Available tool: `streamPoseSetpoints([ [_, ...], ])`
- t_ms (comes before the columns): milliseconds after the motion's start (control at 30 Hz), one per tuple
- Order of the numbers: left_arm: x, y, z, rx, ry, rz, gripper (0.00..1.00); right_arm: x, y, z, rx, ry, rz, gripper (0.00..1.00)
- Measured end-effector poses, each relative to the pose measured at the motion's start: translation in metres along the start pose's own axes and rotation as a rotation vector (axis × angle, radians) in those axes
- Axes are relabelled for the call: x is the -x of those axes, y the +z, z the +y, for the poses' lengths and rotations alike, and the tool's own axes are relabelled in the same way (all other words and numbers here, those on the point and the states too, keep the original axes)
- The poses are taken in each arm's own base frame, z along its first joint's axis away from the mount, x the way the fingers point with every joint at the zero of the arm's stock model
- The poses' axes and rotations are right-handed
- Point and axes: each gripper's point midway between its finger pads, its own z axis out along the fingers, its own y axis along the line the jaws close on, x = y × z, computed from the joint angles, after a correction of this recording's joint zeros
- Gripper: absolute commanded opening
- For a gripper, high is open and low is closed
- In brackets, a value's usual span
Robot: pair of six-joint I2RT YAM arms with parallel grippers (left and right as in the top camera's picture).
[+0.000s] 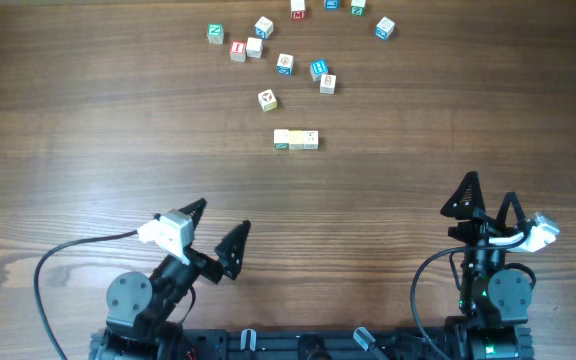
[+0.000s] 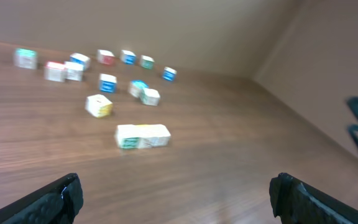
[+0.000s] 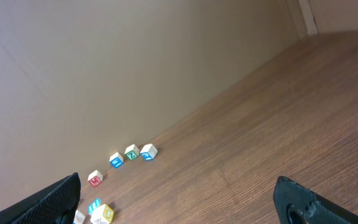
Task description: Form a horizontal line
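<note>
A brown wood-grain table (image 1: 88, 120) fills the overhead view, and a plain beige wall stands behind it in both wrist views. The left gripper (image 1: 218, 225) hangs near the robot's base with its jaws spread wide and nothing between them. The right gripper (image 1: 488, 197) is likewise spread and empty. The horizontal line (image 1: 296, 139) of three cubes lies forward of both, edge to edge. Its long axis runs left to right across the table, square to the reach of either arm. It lies forward and to the right of the left gripper and well to the left of the right one, so the left arm looks nearer. The right wrist view does not show it. Beyond it, the loose cubes (image 1: 285, 63) lie scattered, the closest one (image 1: 267, 99) just behind the row. Their red, blue and green marks are too small to read, and no brand shows.
</note>
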Motion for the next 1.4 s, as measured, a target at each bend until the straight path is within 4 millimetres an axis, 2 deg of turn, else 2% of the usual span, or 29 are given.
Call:
streamPoseSetpoints([
  [133,0.013,-0.001,0.007,0.049,0.04,-0.057,1.0,0.0,0.0,0.0,0.0,0.0,0.0,1.0],
  [367,0.018,-0.002,0.013,0.089,0.176,-0.077,1.0,0.0,0.0,0.0,0.0,0.0,0.0,1.0],
  [433,0.025,-0.002,0.012,0.094,0.199,-0.108,1.0,0.0,0.0,0.0,0.0,0.0,0.0,1.0],
  [667,0.07,-0.011,-0.005,0.057,0.277,-0.298,1.0,0.0,0.0,0.0,0.0,0.0,0.0,1.0],
  [733,0.076,-0.013,-0.008,0.051,0.288,-0.325,1.0,0.0,0.0,0.0,0.0,0.0,0.0,1.0],
  [900,0.067,-0.01,-0.003,0.061,0.281,-0.29,1.0,0.0,0.0,0.0,0.0,0.0,0.0,1.0],
  [967,0.055,-0.005,0.002,0.069,0.272,-0.255,1.0,0.0,0.0,0.0,0.0,0.0,0.0,1.0],
  [1167,0.0,0.009,0.033,0.137,0.23,-0.105,1.0,0.0,0.0,0.0,0.0,0.0,0.0,1.0],
  [1400,0.0,0.007,0.046,0.209,0.224,-0.108,1.0,0.0,0.0,0.0,0.0,0.0,-0.001,1.0],
])
